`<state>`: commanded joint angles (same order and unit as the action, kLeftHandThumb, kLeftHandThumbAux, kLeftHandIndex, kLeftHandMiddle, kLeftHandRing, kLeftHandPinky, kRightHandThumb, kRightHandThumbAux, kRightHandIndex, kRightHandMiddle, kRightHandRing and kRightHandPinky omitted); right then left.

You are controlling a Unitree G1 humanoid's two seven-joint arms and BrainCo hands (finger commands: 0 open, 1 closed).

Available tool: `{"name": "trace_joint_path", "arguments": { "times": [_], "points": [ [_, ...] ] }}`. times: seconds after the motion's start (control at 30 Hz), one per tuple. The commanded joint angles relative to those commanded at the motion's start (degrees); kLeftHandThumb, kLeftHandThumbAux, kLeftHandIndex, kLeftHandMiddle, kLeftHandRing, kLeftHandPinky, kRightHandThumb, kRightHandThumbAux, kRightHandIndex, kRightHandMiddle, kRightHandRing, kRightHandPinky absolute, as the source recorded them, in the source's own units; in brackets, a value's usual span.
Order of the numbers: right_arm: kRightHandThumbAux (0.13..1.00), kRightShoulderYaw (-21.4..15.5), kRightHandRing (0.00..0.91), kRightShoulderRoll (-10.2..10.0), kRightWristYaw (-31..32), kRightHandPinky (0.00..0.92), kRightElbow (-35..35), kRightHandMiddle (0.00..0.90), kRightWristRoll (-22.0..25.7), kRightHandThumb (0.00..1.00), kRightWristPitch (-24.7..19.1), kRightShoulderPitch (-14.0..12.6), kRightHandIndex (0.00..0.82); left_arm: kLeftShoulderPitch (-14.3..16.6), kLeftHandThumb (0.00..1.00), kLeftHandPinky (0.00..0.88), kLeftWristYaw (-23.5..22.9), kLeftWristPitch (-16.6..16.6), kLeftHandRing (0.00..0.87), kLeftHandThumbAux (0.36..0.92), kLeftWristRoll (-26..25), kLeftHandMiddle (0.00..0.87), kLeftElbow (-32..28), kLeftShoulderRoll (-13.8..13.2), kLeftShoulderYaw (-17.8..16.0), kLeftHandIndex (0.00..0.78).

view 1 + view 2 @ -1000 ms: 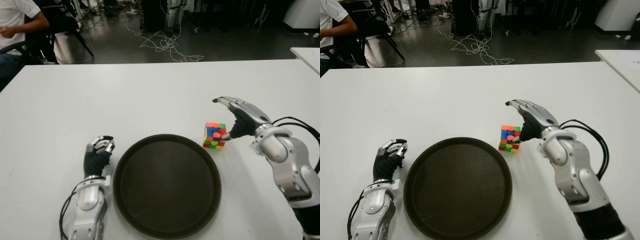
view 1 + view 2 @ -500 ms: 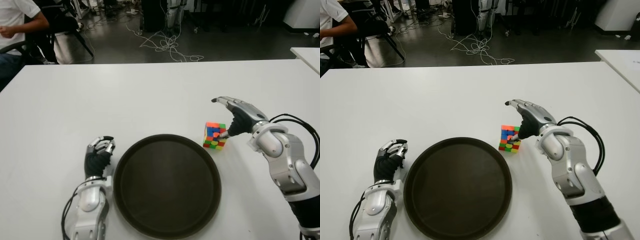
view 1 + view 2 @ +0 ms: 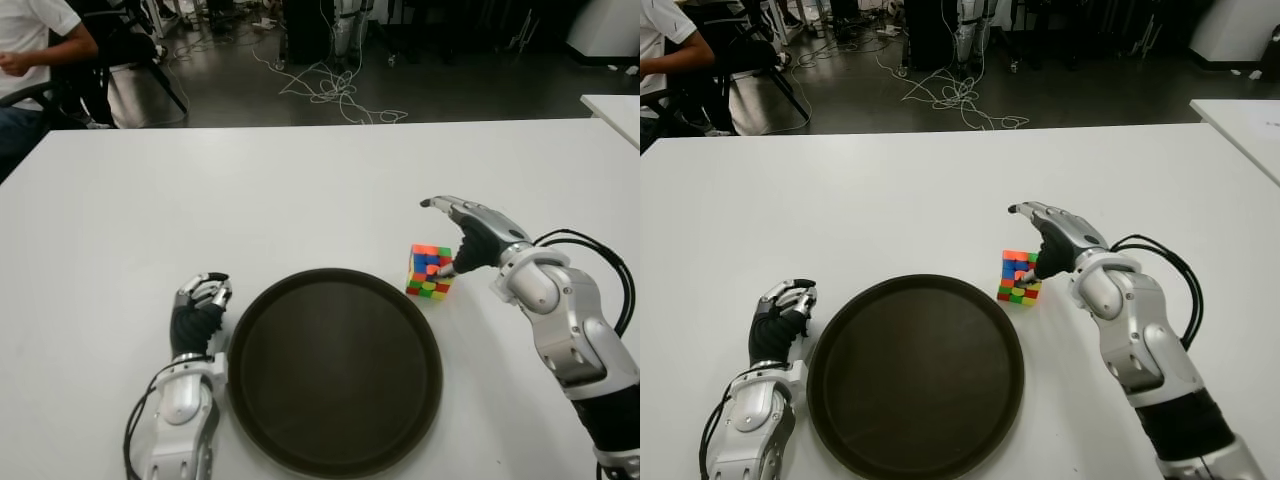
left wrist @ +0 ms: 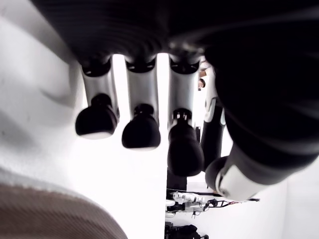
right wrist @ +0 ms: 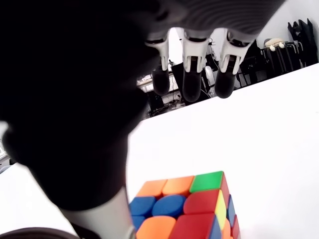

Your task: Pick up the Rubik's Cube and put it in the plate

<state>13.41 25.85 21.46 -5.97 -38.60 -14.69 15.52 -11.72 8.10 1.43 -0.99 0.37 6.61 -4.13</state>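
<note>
Silver and black, the right hand (image 3: 470,236) reaches over the cube (image 3: 429,272) from the robot's right, its fingers (image 5: 192,79) stretched out flat above it and holding nothing. The thumb tip comes down at the cube's near side; the other fingers stay clear of it. The cube stands on the white table (image 3: 250,200), just beyond the right rim of the dark round plate (image 3: 335,370), close to it but outside. The left hand (image 3: 196,310) shows just left of the plate, fingers (image 4: 141,130) curled in with nothing in them. Beyond the table's far edge, cables (image 3: 335,95) lie on the floor, and a person (image 3: 30,50) sits at far left.
</note>
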Motion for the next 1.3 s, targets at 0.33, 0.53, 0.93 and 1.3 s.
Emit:
{"name": "trace_joint_path", "arguments": {
  "times": [0.33, 0.53, 0.93, 1.3],
  "points": [
    [0.965, 0.7, 0.121, 0.3, -0.2, 0.162, 1.1, 0.116, 0.0, 0.0, 0.6, 0.4, 0.069, -0.1, 0.706, 0.825, 0.1, 0.1, 0.82, 0.706, -0.3, 0.794, 0.0, 0.3, -0.1, 0.444],
    [0.96, 1.1, 0.115, 0.1, -0.7, 0.145, 2.0, 0.115, 0.0, 0.0, 1.2, 0.4, 0.071, -0.2, 0.706, 0.828, 0.0, 0.1, 0.824, 0.706, -0.6, 0.797, -0.1, 0.4, -0.3, 0.444],
    [0.947, 3.2, 0.182, -0.2, 1.3, 0.184, 1.5, 0.154, -1.5, 0.0, -1.7, 0.2, 0.047, 0.0, 0.707, 0.827, 0.1, -0.3, 0.822, 0.706, 0.0, 0.795, 0.2, 0.0, -0.2, 0.444],
    [0.922, 4.5, 0.174, 0.1, 2.6, 0.153, 1.1, 0.15, -1.4, 0.0, -2.5, 0.0, 0.053, 0.1, 0.708, 0.826, -0.8, -0.2, 0.822, 0.705, -1.1, 0.793, 0.8, 0.0, -0.7, 0.444]
  ]
}}
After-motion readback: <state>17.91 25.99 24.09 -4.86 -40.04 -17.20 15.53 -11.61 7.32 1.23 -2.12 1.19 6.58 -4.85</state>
